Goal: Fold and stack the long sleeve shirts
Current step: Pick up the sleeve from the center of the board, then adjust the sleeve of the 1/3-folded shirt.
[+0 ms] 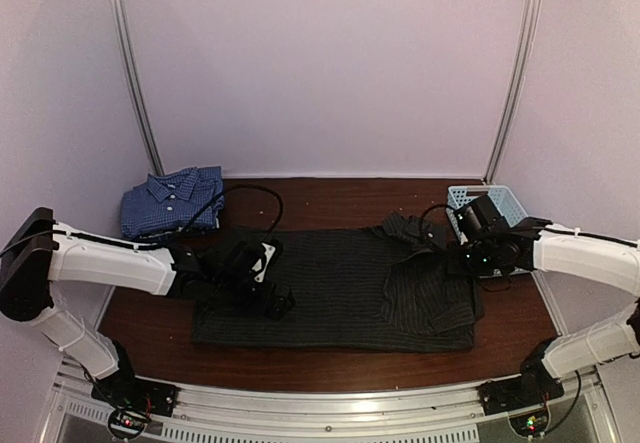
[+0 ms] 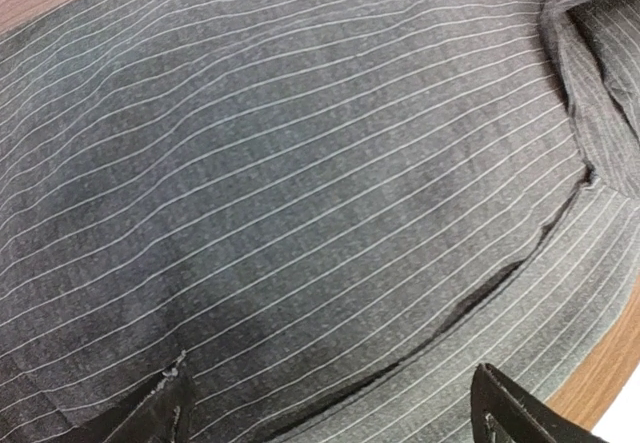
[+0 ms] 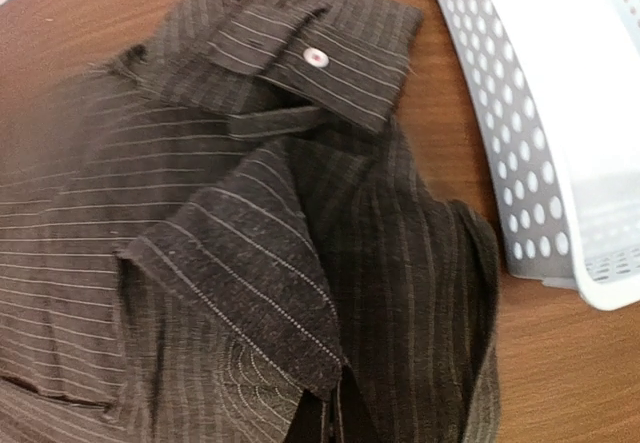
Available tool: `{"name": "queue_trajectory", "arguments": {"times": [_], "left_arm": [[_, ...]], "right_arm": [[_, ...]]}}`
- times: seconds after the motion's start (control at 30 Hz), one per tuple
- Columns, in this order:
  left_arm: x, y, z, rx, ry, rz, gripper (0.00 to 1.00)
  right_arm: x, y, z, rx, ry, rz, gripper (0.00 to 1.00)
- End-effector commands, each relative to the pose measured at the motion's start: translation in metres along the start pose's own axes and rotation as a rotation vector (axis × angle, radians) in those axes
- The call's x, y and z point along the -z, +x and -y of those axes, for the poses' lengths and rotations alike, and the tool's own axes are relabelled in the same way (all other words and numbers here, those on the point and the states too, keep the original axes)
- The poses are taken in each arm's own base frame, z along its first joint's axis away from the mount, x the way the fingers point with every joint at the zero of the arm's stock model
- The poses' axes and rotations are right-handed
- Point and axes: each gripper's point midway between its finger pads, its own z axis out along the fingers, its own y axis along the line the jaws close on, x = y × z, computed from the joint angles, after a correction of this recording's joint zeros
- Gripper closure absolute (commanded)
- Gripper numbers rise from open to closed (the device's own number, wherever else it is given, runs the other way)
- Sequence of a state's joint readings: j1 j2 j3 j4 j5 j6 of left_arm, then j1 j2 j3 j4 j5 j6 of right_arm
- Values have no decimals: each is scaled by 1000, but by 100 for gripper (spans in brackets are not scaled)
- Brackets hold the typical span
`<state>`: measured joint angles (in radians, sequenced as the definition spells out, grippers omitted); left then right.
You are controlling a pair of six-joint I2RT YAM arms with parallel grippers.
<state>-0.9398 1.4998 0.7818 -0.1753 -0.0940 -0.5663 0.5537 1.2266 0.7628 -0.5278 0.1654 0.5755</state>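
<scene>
The right gripper [image 1: 448, 259] is clamped on the black shirt [image 1: 330, 283]; the left gripper [image 2: 332, 381] gapes above it.

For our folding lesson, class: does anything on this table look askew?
Yes: the black pinstriped shirt lies mostly flat, but its end beside the basket is rumpled, folds and a buttoned cuff bunched together. The blue shirt looks neatly folded.

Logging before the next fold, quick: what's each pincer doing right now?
Left pincer: open, empty, over the black shirt.
Right pincer: closed, apparently pinching the black shirt's edge.
</scene>
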Motion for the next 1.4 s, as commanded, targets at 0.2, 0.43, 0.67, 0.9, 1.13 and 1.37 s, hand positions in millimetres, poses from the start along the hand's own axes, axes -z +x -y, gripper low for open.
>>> {"name": "queue_trajectory", "arguments": {"times": [0.2, 0.43, 0.67, 0.9, 1.13, 1.37], "left_arm": [[14, -42, 36, -19, 154, 126, 2], [17, -47, 39, -22, 166, 140, 2], [20, -42, 29, -10, 121, 142, 2], [21, -36, 18, 1, 78, 139, 2], [22, -33, 14, 8, 68, 140, 2], [22, -33, 30, -6, 160, 147, 2]], "right_arm": [[47, -23, -95, -35, -406, 35, 100], [37, -14, -128, -44, -425, 19, 100], [25, 10, -174, -11, -453, -21, 87], [18, 33, -215, 73, -451, -65, 65], [29, 29, -206, 109, -395, -38, 36], [40, 31, -175, 123, -343, -22, 33]]}}
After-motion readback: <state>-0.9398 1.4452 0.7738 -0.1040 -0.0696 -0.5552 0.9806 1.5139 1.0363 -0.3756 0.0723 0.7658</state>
